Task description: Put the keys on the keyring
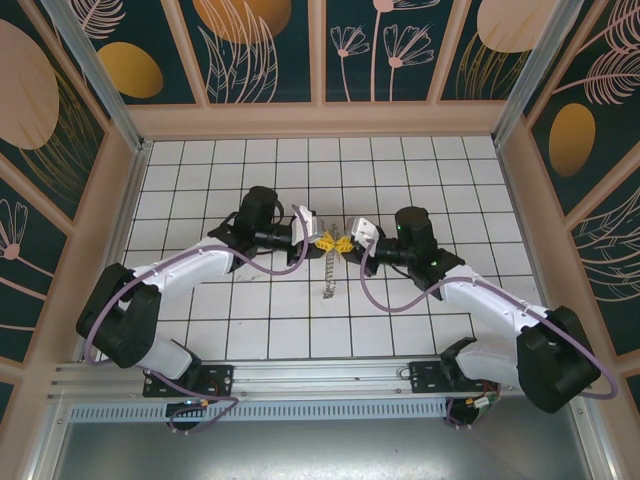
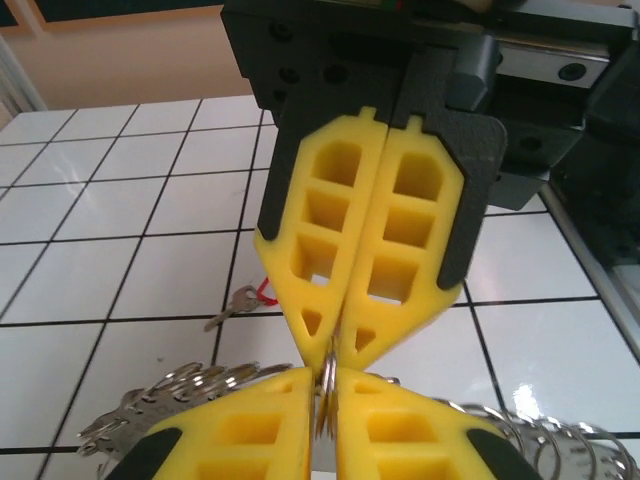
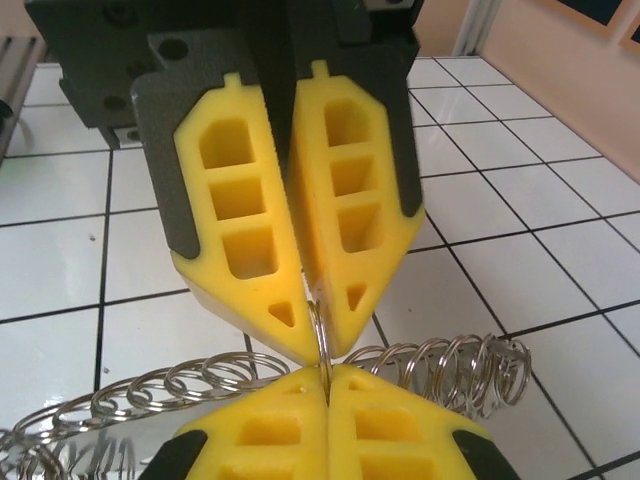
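Observation:
The keyring (image 1: 329, 275) is a string of many small metal rings that hangs down from where the two grippers meet over the middle of the table. My left gripper (image 2: 324, 382) and my right gripper (image 3: 328, 372) face each other tip to tip. The right one is shut and the left one slightly open around the same small ring (image 3: 321, 330) of the keyring from opposite sides. Loops of rings (image 3: 455, 368) trail out to either side under the yellow fingers (image 3: 260, 425). One key with a red tag (image 2: 240, 302) lies flat on the tiles beyond the left gripper, apart from the ring.
The white tiled table (image 1: 200, 170) is walled by a tan frame (image 1: 320, 118) at the back and sides. A metal rail (image 1: 320, 375) runs along the near edge by the arm bases.

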Action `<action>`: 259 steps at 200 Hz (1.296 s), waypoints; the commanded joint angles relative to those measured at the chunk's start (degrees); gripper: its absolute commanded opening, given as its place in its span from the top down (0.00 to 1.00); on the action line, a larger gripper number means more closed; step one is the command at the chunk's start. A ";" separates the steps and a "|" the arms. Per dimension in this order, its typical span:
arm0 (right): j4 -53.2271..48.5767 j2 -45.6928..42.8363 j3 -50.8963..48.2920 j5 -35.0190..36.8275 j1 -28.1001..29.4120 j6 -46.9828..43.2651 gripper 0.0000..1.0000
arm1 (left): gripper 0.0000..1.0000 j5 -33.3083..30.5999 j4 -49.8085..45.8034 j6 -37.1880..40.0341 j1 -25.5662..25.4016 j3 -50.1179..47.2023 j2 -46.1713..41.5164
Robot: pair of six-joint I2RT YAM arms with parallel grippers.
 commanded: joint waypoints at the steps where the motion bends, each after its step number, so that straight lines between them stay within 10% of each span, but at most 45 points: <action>1: -7.06 0.21 4.45 3.17 1.54 -4.20 1.00 | 0.86 -2.50 -10.98 7.13 -0.28 3.13 1.14; 84: -10.84 0.68 6.02 8.62 2.74 -6.27 1.00 | 1.00 -2.84 -8.80 6.18 -0.27 3.73 -1.30; 207: 22.83 -1.49 -10.52 -5.08 1.22 9.68 0.89 | 1.00 9.32 31.25 -18.83 -0.17 -8.26 -4.00; 259: 30.24 -1.16 -13.90 -2.26 1.06 12.81 0.81 | 1.00 8.00 33.43 -20.05 -0.17 -9.15 -3.52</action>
